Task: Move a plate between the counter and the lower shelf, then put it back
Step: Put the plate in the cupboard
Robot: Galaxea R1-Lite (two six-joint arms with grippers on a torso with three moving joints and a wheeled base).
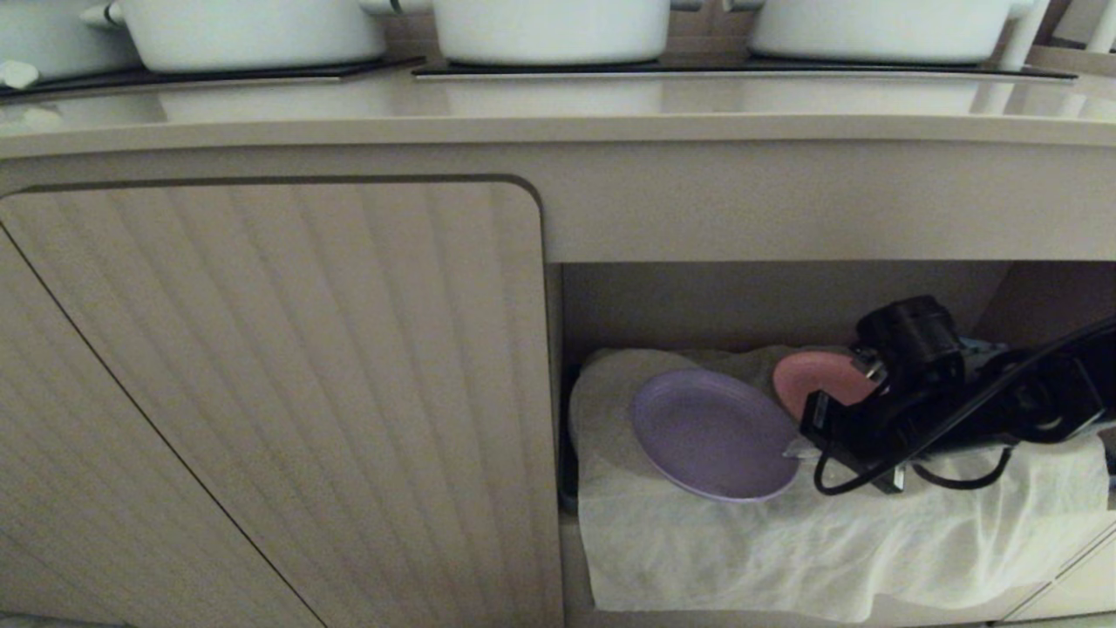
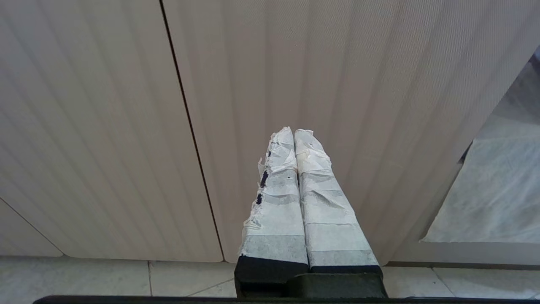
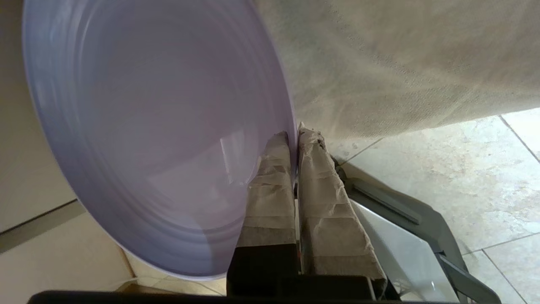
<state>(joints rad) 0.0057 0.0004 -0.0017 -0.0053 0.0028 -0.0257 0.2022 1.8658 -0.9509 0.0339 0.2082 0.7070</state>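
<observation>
Pinching the plate (image 1: 711,432) by its right rim, the right gripper (image 1: 795,449) holds it tilted at the lower shelf's (image 1: 785,305) front edge, counter (image 1: 558,113) straight above.

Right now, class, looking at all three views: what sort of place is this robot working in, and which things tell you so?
Most likely a kitchen, perhaps a showroom one: white pots stand on a black cooktop set into the counter, and the lower shelf beneath holds another plate on white cloth.
</observation>
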